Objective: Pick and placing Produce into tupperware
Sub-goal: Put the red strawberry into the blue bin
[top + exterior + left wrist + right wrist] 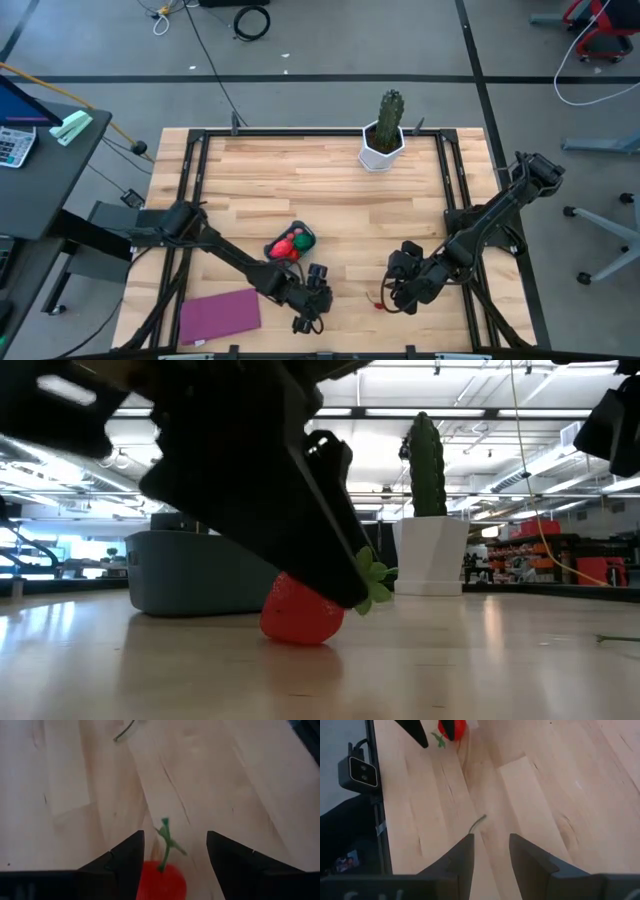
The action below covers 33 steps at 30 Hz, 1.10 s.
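Note:
A red strawberry-like piece [300,615] with a green stem [165,840] rests on the table near the front edge. My left gripper [175,865] is open and low over it, one finger on either side. It shows in the high view [303,322], where the piece is hidden under it. The grey-blue tupperware [190,575] stands behind it, with a red piece [286,246] and a green piece [304,238] in it. My right gripper [491,855] is open and empty well above the table, to the right [398,298]. My left gripper stands over the red piece's body [161,882], fingers slanting down from the table's left. The piece lies close to one finger [127,862]. I cannot tell whether that finger touches it. The piece rests on the table.
A flat purple mat [220,313] lies at the front left. A green cactus in a white pot [385,130] stands at the far edge. A thin green stem [479,822] lies on the wood in front of my right gripper.

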Available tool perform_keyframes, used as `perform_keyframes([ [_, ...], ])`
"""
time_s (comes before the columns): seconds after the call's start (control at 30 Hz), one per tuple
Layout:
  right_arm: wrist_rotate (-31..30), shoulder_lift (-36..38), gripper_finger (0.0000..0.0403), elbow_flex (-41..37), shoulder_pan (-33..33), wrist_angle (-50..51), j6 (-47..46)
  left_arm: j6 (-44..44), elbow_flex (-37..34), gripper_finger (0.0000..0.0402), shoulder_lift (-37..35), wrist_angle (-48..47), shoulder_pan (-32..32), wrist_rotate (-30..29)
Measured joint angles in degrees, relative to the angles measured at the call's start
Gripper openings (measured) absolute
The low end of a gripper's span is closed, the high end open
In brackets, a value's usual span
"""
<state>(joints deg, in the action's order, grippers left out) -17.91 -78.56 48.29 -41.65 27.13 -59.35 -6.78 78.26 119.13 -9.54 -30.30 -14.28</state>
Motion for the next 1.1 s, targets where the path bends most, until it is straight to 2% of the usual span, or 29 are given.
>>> perform_keyframes([
  [0.13,0.0,0.0,0.0132,0.0,0.0,0.0,0.0,-1.3,0.0,0.0207,0.2,-0.1,0.3,0.0],
  [0.27,-0.1,0.0,0.0132,0.0,0.0,0.0,0.5,-3.0,0.0,0.0171,0.2,-0.2,1.4,0.0],
  [0.37,-0.1,0.0,0.0132,0.0,0.0,0.0,0.5,-3.1,0.0,0.0122,0.2,-0.2,2.4,0.0],
  [0.5,-0.1,0.0,0.0132,0.0,0.0,0.0,0.6,-3.2,0.0,0.0026,0.2,-0.2,3.2,0.0],
  [0.53,-0.1,0.0,0.0132,0.0,0.0,0.0,0.9,-3.1,0.0,0.0015,0.2,-0.2,3.3,-0.2],
  [0.7,-0.1,0.0,0.0132,0.0,0.0,0.0,2.5,-3.0,2.7,0.0006,0.2,-2.8,3.0,-2.8],
  [0.83,-0.1,0.0,0.0132,0.0,0.0,0.0,2.9,-2.9,9.0,0.0004,-0.3,-13.8,2.5,-8.7],
  [0.93,-0.1,0.0,0.0132,0.0,0.0,0.0,3.0,-3.1,15.4,0.0004,-0.8,-27.5,2.2,-15.1],
  [1.03,-0.1,0.0,0.0132,0.0,0.0,0.0,3.2,-7.2,20.4,0.0003,-0.8,-41.4,2.5,-19.8],
  [1.1,-0.1,0.0,0.0132,0.0,0.0,0.0,3.9,-10.4,22.2,0.0002,-0.8,-47.6,3.2,-20.6],
])
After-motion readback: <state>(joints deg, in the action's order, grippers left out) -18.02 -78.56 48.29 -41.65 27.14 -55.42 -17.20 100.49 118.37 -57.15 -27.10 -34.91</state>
